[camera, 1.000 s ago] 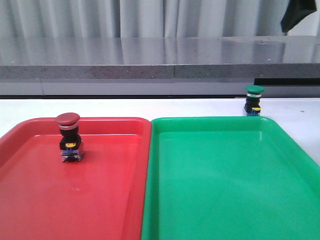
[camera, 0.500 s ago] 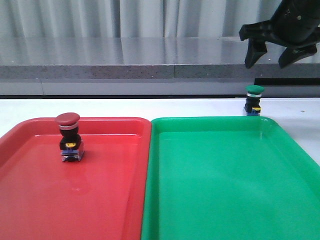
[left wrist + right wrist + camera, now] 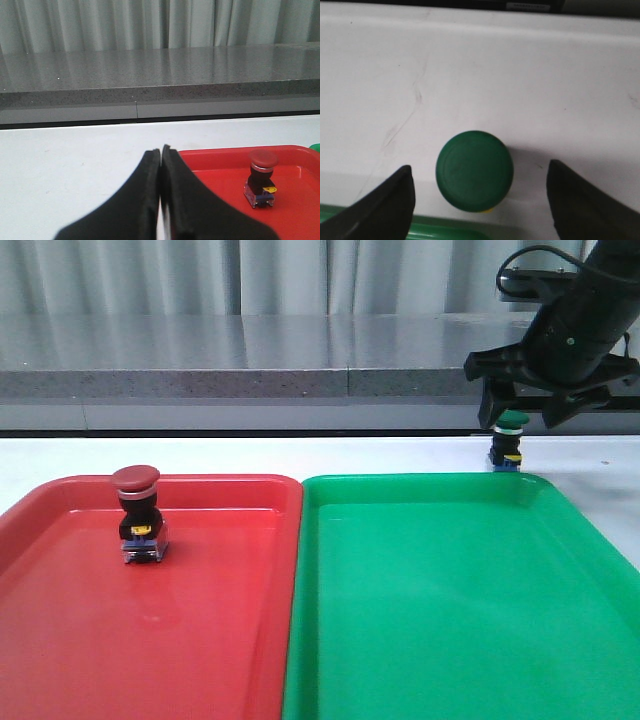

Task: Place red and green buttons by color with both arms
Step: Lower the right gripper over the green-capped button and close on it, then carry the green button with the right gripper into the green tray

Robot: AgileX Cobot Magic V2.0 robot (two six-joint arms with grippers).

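Note:
The red button [image 3: 138, 525] stands upright in the red tray [image 3: 60, 640], near its far left. It also shows in the left wrist view [image 3: 261, 177]. The green button [image 3: 508, 445] stands on the white table just behind the green tray [image 3: 450, 640], at its far right corner. My right gripper [image 3: 522, 415] hangs open right above the green button, one finger on each side of the cap. In the right wrist view the green cap [image 3: 474, 170] lies between the fingers [image 3: 390, 205]. My left gripper [image 3: 161, 151] is shut and empty, over the table left of the red tray.
The two trays lie side by side and fill the near table. A grey ledge [image 3: 300, 370] and curtains run along the back. The green tray's far rim [image 3: 420, 227] lies close under the green button.
My right arm has come down from the upper right, and its open gripper now sits just above the green button. The buttons and trays have not moved.

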